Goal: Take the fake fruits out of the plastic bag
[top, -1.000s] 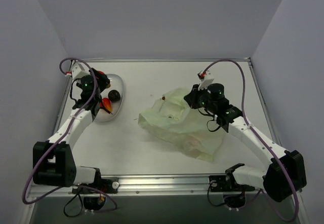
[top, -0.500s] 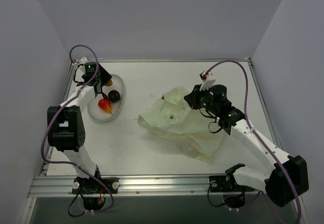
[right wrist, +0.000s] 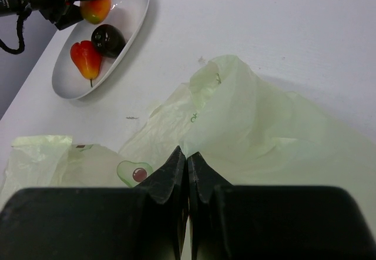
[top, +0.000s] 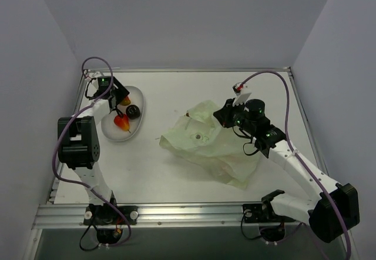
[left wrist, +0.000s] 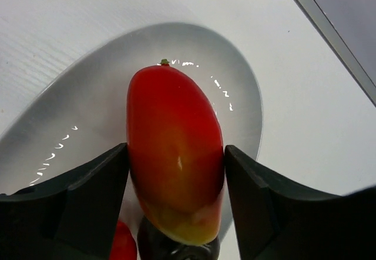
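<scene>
Left wrist view: left gripper clamps a glossy red fruit at its waist over the dish; likely light, rigid, slippery; right gripper pinches the limp bag.

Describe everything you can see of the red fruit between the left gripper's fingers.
The red fruit is a smooth, glossy, elongated oval that looks like plastic. It is deep red, fading to yellow-orange at its near end, with a tiny green nub at the far tip. It sits between the fingers of the left gripper, which appear to touch both its sides, above the white oval dish. A dark fruit shows just past its yellow end.
</scene>
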`<action>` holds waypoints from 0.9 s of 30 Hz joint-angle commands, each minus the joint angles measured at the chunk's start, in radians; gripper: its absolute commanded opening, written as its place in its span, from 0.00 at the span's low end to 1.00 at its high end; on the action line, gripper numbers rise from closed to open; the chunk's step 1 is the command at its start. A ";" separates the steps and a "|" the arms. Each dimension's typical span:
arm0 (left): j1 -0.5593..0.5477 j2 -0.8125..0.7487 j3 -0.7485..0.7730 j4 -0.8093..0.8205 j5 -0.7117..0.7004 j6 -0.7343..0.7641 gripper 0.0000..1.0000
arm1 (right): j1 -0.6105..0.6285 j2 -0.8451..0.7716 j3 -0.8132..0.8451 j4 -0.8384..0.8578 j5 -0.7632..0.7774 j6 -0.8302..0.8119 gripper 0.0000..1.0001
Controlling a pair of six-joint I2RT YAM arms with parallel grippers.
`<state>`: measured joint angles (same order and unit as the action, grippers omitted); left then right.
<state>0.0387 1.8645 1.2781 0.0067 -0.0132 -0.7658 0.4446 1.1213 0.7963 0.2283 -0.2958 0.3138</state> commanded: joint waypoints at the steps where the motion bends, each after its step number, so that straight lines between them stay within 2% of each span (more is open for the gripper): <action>1: 0.003 -0.085 -0.020 0.074 -0.007 -0.020 0.73 | -0.004 -0.035 -0.009 0.045 -0.011 0.008 0.00; 4: 0.004 -0.134 -0.046 0.098 -0.014 -0.018 0.86 | -0.006 -0.029 -0.014 0.048 -0.008 0.013 0.00; 7: 0.003 -0.192 -0.054 0.105 -0.021 -0.020 0.91 | -0.006 -0.025 -0.019 0.055 -0.006 0.021 0.00; 10: -0.006 -0.288 -0.065 0.078 -0.034 -0.036 0.90 | -0.004 -0.023 -0.019 0.065 -0.008 0.025 0.00; 12: -0.031 -0.376 -0.141 0.096 -0.056 -0.066 0.84 | -0.001 -0.021 -0.016 0.069 -0.002 0.030 0.00; 13: -0.125 -0.471 -0.175 0.125 -0.060 -0.063 0.81 | -0.001 -0.014 -0.008 0.071 0.000 0.031 0.00; 15: -0.239 -0.557 -0.267 0.145 -0.071 -0.026 0.75 | 0.000 0.000 0.001 0.069 -0.003 0.037 0.00; 16: -0.367 -0.627 -0.293 0.159 -0.070 -0.004 0.75 | 0.002 0.017 0.006 0.056 -0.002 0.042 0.00; 17: -0.432 -0.657 -0.322 0.173 -0.054 0.043 0.75 | 0.003 0.023 0.017 0.051 0.001 0.053 0.00; 19: -0.581 -0.726 -0.416 0.214 0.015 0.072 0.75 | 0.012 0.025 0.023 0.034 0.015 0.062 0.00; 20: -0.615 -0.734 -0.436 0.208 0.068 0.092 0.77 | 0.014 0.025 0.027 0.031 0.020 0.068 0.01; 21: -0.646 -0.737 -0.456 0.176 0.108 0.102 0.83 | 0.014 0.020 0.029 0.028 0.026 0.080 0.02; 22: -0.675 -0.732 -0.465 0.170 0.161 0.111 0.86 | 0.014 0.020 0.032 0.017 0.040 0.088 0.05; 25: -0.764 -0.725 -0.488 0.174 0.249 0.154 0.91 | 0.014 0.026 0.060 -0.029 0.096 0.113 0.34; 26: -0.792 -0.722 -0.490 0.171 0.283 0.172 0.91 | 0.013 0.025 0.066 -0.038 0.121 0.120 0.60; 27: -0.799 -0.720 -0.488 0.148 0.288 0.180 0.91 | 0.011 0.011 0.079 -0.055 0.150 0.126 0.70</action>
<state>-0.7284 1.1458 0.7731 0.1772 0.1688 -0.6579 0.4530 1.1481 0.8082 0.1989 -0.2405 0.4091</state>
